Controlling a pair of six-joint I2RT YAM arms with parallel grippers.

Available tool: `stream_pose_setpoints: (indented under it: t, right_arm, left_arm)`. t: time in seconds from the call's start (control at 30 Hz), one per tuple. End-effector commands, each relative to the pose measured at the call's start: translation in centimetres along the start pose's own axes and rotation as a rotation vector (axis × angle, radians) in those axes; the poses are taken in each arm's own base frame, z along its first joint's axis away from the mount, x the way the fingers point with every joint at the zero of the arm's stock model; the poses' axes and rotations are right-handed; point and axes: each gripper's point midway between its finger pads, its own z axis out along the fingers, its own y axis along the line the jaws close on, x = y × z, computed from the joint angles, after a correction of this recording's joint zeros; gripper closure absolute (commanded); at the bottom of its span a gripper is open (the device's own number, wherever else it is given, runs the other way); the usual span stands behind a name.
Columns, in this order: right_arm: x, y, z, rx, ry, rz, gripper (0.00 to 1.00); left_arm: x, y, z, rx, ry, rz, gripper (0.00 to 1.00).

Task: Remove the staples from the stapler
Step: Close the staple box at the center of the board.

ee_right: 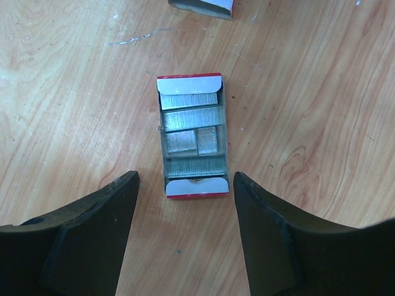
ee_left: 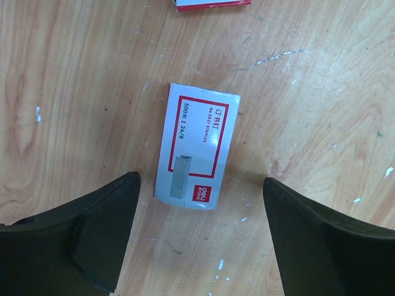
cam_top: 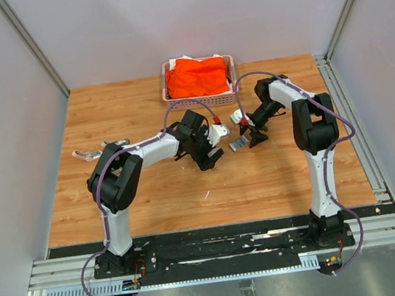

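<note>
My right gripper (ee_right: 185,179) hangs released, jaws wide, the near end of the tray between them. Straight ahead of its fingertips, centred on the gap, lies the rest of the open tray (ee_right: 196,187), and the staples (ee_right: 191,117) sit in it in silvery rows (two short pieces side by side in the middle). My left gripper (ee_left: 200,182) is just as slack and empty, with the sleeve (ee_left: 196,148) flat on the table (ee_left: 74,92) ahead of its tips. Neither wrist camera shows a stapler. In the top view a pale thing (cam_top: 101,149) lies well out beyond the left arm's elbow, too small for me to name. Any move at the tray, I judge, wants a slow closing with the jaws square to its long sides and no nudging, since those strips would likely scatter.
</note>
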Motion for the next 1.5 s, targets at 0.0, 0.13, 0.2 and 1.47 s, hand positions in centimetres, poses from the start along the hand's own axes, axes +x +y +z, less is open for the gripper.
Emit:
stream_pose_setpoints:
  t: [0.0,0.13,0.2,1.47]
  right_arm:
    - [0.6,0.9,1.6,-0.062,0.032,0.008,0.36]
    - [0.2,0.8,2.0,-0.065,0.033,0.022,0.37]
    - [0.0,0.8,2.1,-0.066,0.030,0.021,0.38]
    - [-3.2,1.1,2.5,-0.017,-0.053,0.065,0.56]
  left_arm:
    - [1.9,-0.9,0.6,0.008,0.012,-0.051,0.15]
    - [2.2,-1.2,0.7,0.012,0.008,-0.055,0.20]
    - [2.3,-1.4,0.6,0.014,0.003,-0.056,0.23]
    - [3.5,-3.8,1.3,0.078,-0.035,-0.062,0.37]
